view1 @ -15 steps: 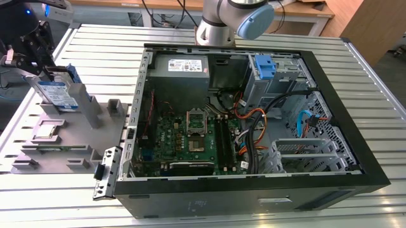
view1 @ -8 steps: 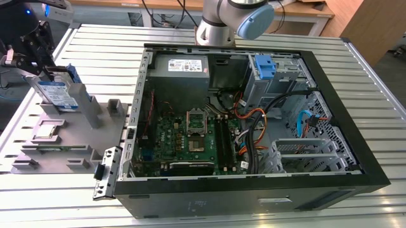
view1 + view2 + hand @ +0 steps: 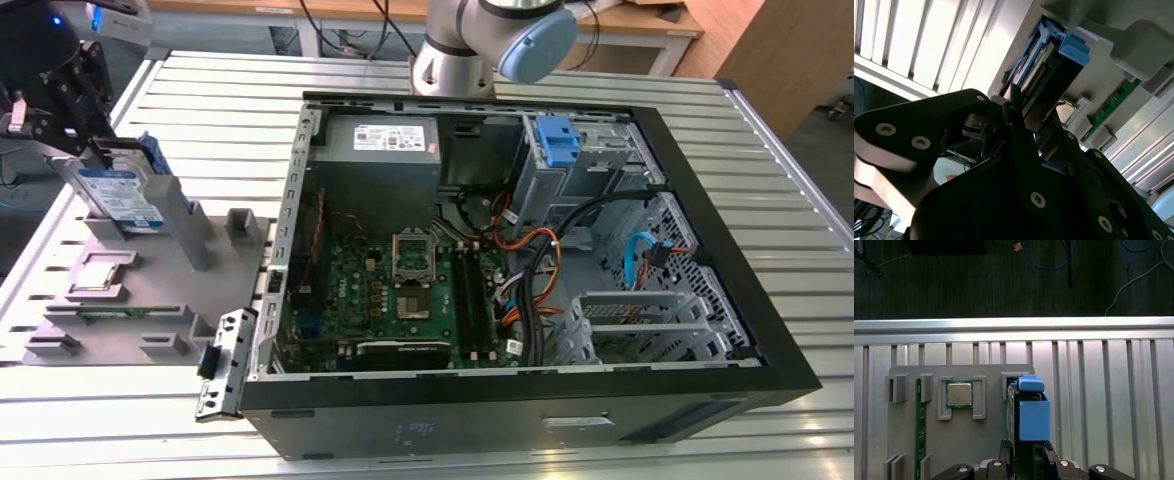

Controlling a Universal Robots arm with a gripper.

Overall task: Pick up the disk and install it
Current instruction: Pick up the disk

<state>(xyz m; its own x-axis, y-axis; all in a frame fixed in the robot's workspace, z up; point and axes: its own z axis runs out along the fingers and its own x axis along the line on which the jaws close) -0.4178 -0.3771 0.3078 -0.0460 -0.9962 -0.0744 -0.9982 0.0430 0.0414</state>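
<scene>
Found gripper [image 3: 91, 140] right at the top end of disk [image 3: 118, 195]; couldn't tell if clamped or loose; stood on end in fixture [image 3: 200, 290], long axis vertical, straight below; spotted case [image 3: 534, 400] well apart, toward the exterior view's right.

Silver-grey arm [image 3: 451, 55], pale blue joint cap [image 3: 541, 45]; black hand [image 3: 91, 140], seemingly matte, silver screws [image 3: 1037, 200].

disk [image 3: 118, 196]: one
gripper [image 3: 1028, 452]: one
grey fixture [image 3: 160, 290]: one
processor chip [image 3: 959, 394]: one
memory stick [image 3: 918, 425]: one
computer case [image 3: 534, 410]: one
power-supply box [image 3: 394, 140]: one
blue caddy [image 3: 558, 140]: one
</scene>
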